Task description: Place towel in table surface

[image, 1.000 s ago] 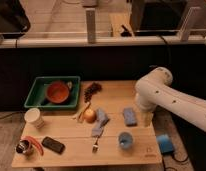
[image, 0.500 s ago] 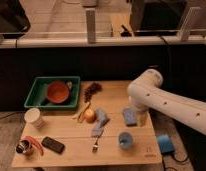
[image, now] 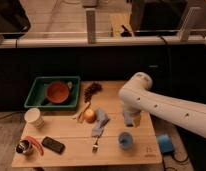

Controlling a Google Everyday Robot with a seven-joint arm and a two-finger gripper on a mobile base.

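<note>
The blue towel [image: 100, 121] lies crumpled on the table [image: 71, 135] about midway between the left and right edges, just beside a round yellow-orange fruit [image: 89, 116] and above a fork [image: 95, 145]. The white arm [image: 161, 105] reaches in over the right edge; its gripper [image: 128, 119] hangs well above the table right of the towel, toward the right edge; whether it is clenched, released or grasping anything cannot be told. A blue cup [image: 125, 140] stands near the front edge; a green tray [image: 36, 97] fills the back-left corner.

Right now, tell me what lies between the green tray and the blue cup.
In the camera view: an orange fruit and the crumpled towel. The hand hangs well above the table, right of the towel.
</note>
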